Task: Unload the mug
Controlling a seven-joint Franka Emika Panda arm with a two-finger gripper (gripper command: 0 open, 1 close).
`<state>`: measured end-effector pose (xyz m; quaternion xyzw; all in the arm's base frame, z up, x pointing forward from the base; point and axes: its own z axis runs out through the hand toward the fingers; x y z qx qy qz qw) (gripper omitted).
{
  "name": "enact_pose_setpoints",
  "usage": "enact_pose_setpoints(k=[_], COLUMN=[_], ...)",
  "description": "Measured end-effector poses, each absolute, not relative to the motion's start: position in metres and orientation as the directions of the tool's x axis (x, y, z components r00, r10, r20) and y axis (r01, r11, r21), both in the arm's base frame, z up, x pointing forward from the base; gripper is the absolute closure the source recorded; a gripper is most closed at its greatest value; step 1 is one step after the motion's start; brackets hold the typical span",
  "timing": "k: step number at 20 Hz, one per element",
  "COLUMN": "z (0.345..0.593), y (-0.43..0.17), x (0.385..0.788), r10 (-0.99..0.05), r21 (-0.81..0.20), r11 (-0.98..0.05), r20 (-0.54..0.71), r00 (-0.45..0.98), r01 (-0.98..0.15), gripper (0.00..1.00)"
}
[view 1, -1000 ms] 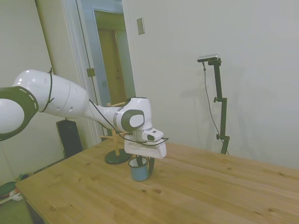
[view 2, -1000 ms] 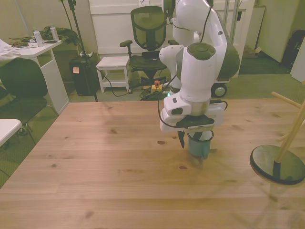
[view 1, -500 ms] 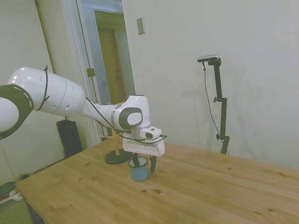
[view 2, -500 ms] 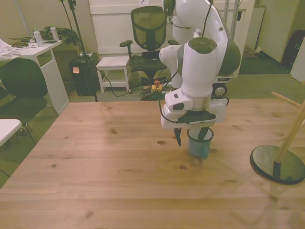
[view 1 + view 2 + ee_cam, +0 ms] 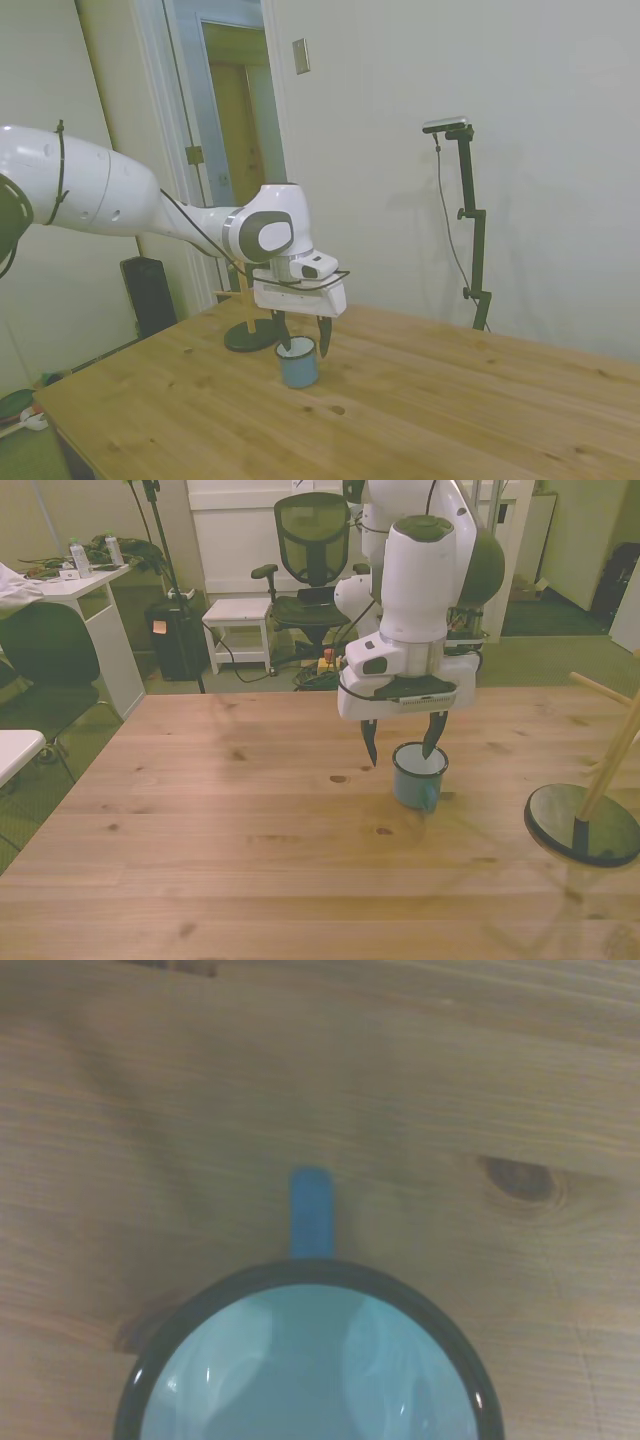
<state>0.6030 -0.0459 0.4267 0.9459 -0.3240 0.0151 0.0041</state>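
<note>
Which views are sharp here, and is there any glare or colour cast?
Side view: dim, greenish cast, the mug small but clear. Front view: warm yellow cast, sharp, faint shadow beside the mug. Wrist view: slightly soft, pale reflections inside the mug.

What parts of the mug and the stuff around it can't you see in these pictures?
- The mug: the wrist view's edge cuts off much of its rim and its whole bottom.
- The mug's handle: hidden behind the mug in the side view.
- The wooden rack: the front view's right edge cuts off its top and pegs.
- The rack in the side view: the arm hides part of it.
</note>
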Motion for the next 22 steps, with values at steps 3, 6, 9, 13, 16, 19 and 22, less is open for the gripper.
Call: enact_pose_setpoints(k=[3,6,9,13,16,19,22], z=[0.428,0.442,0.468,0.480,0.479,0.480,0.481], y=[-0.046,-0.042,-0.036,-0.030,-0.021,-0.014,-0.011], x=[0.598,0.586,0.560,0.517,0.495,0.474,0.460], r10=[-0.608,-0.591,-0.560,-0.501,-0.451,-0.395,-0.372], r21=[-0.011,-0.045,-0.095,-0.111,-0.106,-0.110,-0.112], r11=[-0.794,-0.807,-0.827,-0.862,-0.888,-0.913,-0.922], r20=[0.036,0.046,0.059,0.038,0.007,-0.012,-0.009], r00=[0.793,0.806,0.827,0.865,0.892,0.919,0.928], r01=[-0.608,-0.589,-0.554,-0.495,-0.448,-0.393,-0.371], gripper=[0.00,0.00,0.00,0.00,0.00,0.00,0.00])
